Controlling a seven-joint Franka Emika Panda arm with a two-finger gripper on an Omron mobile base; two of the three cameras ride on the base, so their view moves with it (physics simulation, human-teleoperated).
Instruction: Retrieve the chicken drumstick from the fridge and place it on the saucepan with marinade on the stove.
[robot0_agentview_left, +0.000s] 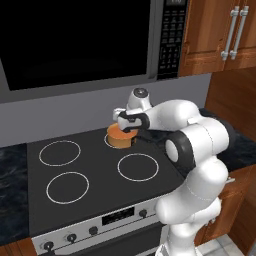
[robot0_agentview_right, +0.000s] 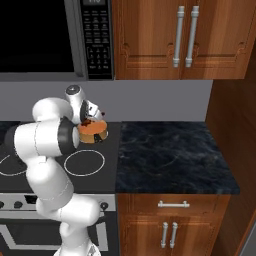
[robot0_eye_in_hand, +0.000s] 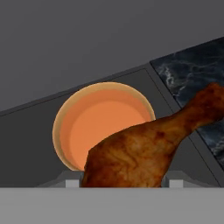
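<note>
From my remote station I find the white arm's two-finger gripper (robot0_eye_in_hand: 124, 183) closed on the reddish-brown chicken drumstick (robot0_eye_in_hand: 144, 151). In the hand view the meaty end sits between the two finger tips, and the narrow bone end slants away toward the dark marbled countertop (robot0_eye_in_hand: 197, 83).

The drumstick hangs above the small, round, tan-orange saucepan (robot0_eye_in_hand: 103, 120). I see open space between it and the pan, whose orange interior shows beyond the meat.

In the left base view the gripper (robot0_agentview_left: 129, 127) is just over the saucepan (robot0_agentview_left: 119, 139), which stands on the rear right burner ring of the black flat cooktop stove (robot0_agentview_left: 95, 175). The remaining three white rings are bare. The silver front panel with dark knobs (robot0_agentview_left: 93, 230) runs along the stove's near edge.

In the right base view the saucepan (robot0_agentview_right: 94, 134) sits at the back of the stove (robot0_agentview_right: 109, 165), close to its edge with the countertop (robot0_agentview_right: 170, 155); the gripper (robot0_agentview_right: 90, 120) is directly above it, and a small brown piece of the drumstick (robot0_agentview_right: 88, 122) is visible there.

A black microwave (robot0_agentview_left: 75, 40) hangs over the stove, with brown wooden cabinets (robot0_agentview_right: 175, 37) beside it.
</note>
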